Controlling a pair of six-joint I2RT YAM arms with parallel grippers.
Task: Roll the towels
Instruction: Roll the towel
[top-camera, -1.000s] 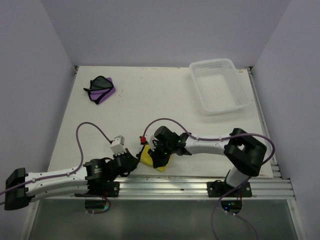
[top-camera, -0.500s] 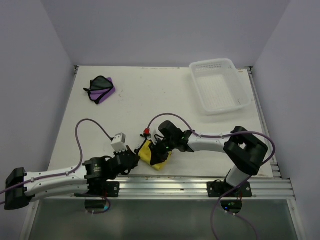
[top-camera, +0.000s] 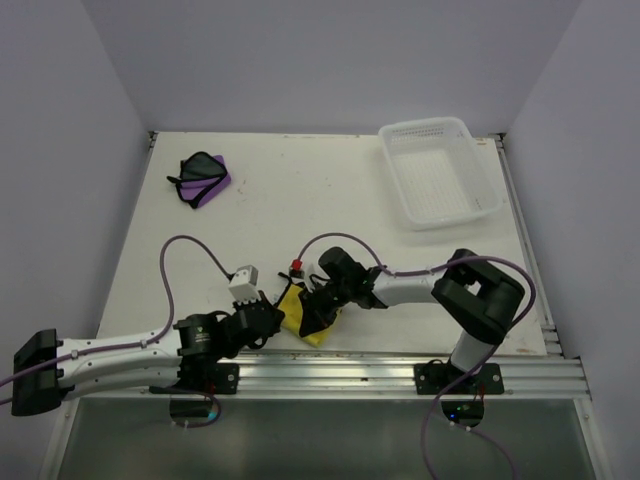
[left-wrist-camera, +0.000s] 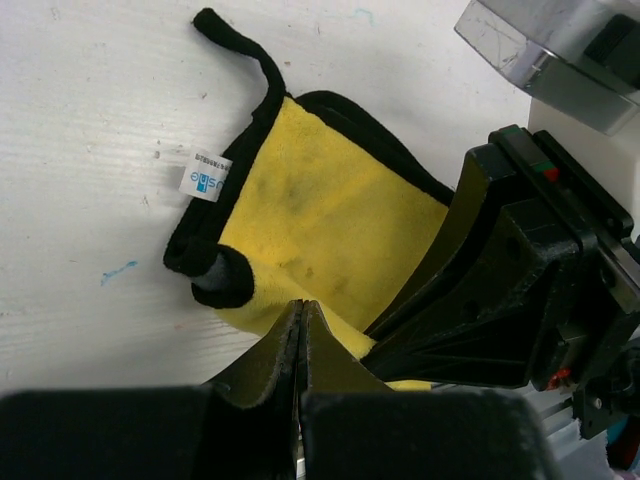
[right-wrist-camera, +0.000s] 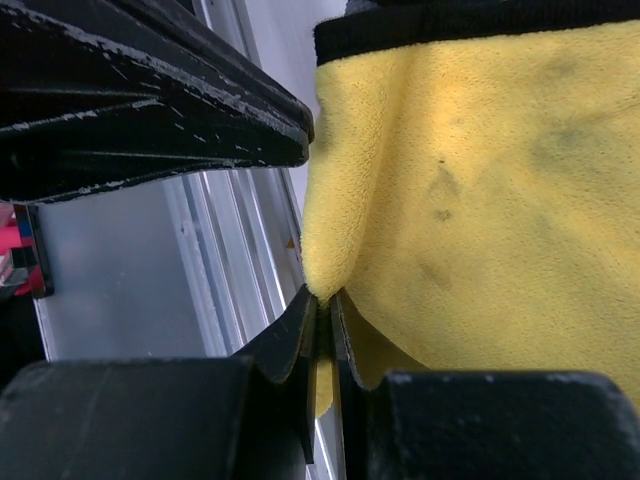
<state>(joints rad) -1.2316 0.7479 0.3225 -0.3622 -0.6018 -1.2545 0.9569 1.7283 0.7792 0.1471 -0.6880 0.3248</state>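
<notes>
Close to the near edge of the table (top-camera: 330, 200), just ahead of the metal rail (top-camera: 400, 375), the yellow towel (left-wrist-camera: 330, 230) lies between the two grippers. It is partly folded, with its black edging rolled into a small curl on one side. Its black loop (left-wrist-camera: 245, 50) trails out over the white surface, and a white label (left-wrist-camera: 205, 172) sits at the hem.

The left gripper (left-wrist-camera: 303, 312) has its jaws pressed fully together, and its tips rest right at the towel's nearer edge. Whether any cloth is caught between them cannot be told.

The right gripper (right-wrist-camera: 322, 300) reaches in from the opposite side, nearly meeting the left one. Its jaws stand at a narrow slit, pinching a raised fold of the yellow cloth, which bunches up just above its tips.

Well apart from both grippers, the purple towel (top-camera: 207, 178) sits crumpled in the far left corner. The white basket (top-camera: 440, 180) stands at the far right.
</notes>
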